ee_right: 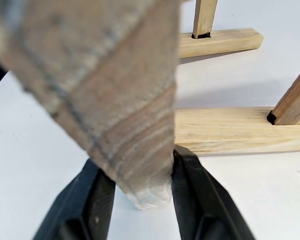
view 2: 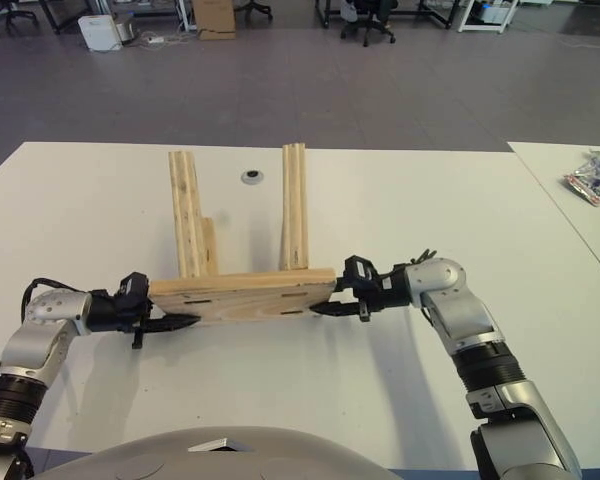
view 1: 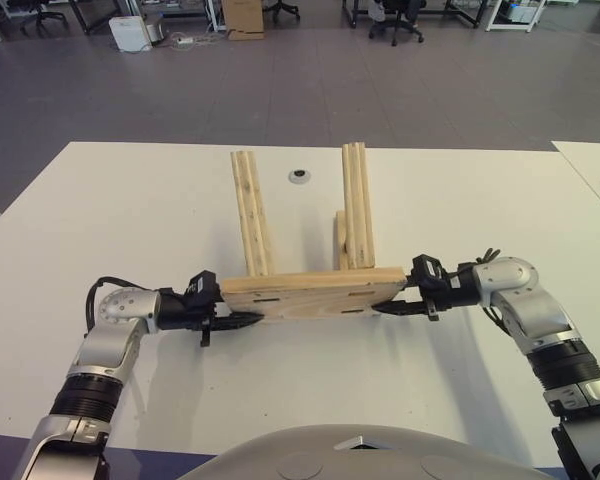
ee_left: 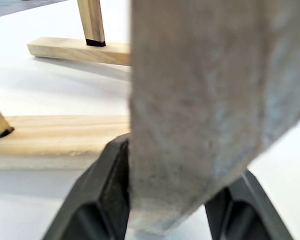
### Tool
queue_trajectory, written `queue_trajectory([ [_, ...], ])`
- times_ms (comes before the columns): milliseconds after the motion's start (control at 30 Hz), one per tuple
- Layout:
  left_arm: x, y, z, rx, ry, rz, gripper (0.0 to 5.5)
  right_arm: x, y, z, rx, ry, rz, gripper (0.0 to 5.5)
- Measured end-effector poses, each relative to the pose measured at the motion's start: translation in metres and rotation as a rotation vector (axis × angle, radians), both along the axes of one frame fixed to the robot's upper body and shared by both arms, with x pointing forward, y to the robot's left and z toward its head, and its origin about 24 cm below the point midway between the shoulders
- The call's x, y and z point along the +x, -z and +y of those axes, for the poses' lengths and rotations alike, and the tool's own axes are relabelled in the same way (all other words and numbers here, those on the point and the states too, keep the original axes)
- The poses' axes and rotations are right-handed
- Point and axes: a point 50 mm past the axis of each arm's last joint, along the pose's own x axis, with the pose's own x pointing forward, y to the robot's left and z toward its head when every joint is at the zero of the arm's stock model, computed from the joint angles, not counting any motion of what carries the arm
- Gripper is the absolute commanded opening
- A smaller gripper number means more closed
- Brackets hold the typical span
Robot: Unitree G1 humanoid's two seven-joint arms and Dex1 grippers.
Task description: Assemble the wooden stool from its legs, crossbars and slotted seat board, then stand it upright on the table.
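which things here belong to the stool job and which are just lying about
Job: seat board, held at its ends by left gripper and right gripper; left leg frame and right leg frame lying behind it.
Lying about: small round dark object on the table; packet on the side table.

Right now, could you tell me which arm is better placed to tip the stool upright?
Neither clearly: the left gripper clamps the left end of the seat board and the right gripper its right end, evenly, with the legs lying away across the table. Tipping it probably needs both together.
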Motion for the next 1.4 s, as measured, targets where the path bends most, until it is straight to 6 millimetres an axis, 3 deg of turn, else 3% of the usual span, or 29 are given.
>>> queue_trajectory([
  [100,0.0,-0.014,-0.002,-0.04,-0.017,0.054,1.69,-0.002,-0.013,-0.001,0.028,0.029,0.044,1.52],
  [167,0.011,-0.04,-0.005,-0.101,-0.027,0.039,1.69,0.002,-0.037,-0.006,0.081,0.068,0.084,1.52],
  [400,0.04,-0.101,-0.008,-0.214,-0.03,0.072,1.69,0.018,-0.083,-0.016,0.202,0.151,0.237,1.54],
  [533,0.073,-0.148,-0.005,-0.508,-0.154,0.16,1.69,0.034,-0.096,-0.004,0.436,0.194,0.404,1.54],
  [600,0.091,-0.169,-0.001,-0.617,-0.257,0.269,1.69,0.052,-0.117,0.002,0.611,0.245,0.437,1.54],
  [700,0.109,-0.177,-0.006,-0.72,-0.364,0.413,1.69,0.074,-0.143,0.005,0.774,0.354,0.444,1.54],
  [833,0.131,-0.174,-0.018,-0.742,-0.521,0.608,1.69,0.101,-0.141,0.009,0.886,0.583,0.573,1.59],
  [967,0.147,-0.157,-0.026,-0.738,-0.684,0.786,1.69,0.126,-0.136,0.018,0.877,0.863,0.734,1.63],
  [1067,0.161,-0.159,-0.039,-0.711,-0.775,0.852,1.69,0.142,-0.142,0.022,0.869,1.065,0.783,1.63],
  [1100,0.165,-0.156,-0.044,-0.702,-0.803,0.878,2.08,0.146,-0.142,0.023,0.857,1.138,0.79,2.07],
  [1200,0.178,-0.155,-0.05,-0.563,-0.989,0.815,2.54,0.151,-0.136,0.029,0.773,1.298,0.781,2.57],
  [1300,0.182,-0.149,-0.046,-0.533,-1.044,0.775,3.14,0.15,-0.131,0.029,0.765,1.33,0.796,3.19],
  [1400,0.184,-0.154,-0.029,-0.497,-1.078,0.652,3.35,0.148,-0.135,0.023,0.788,1.331,0.78,3.4],
])
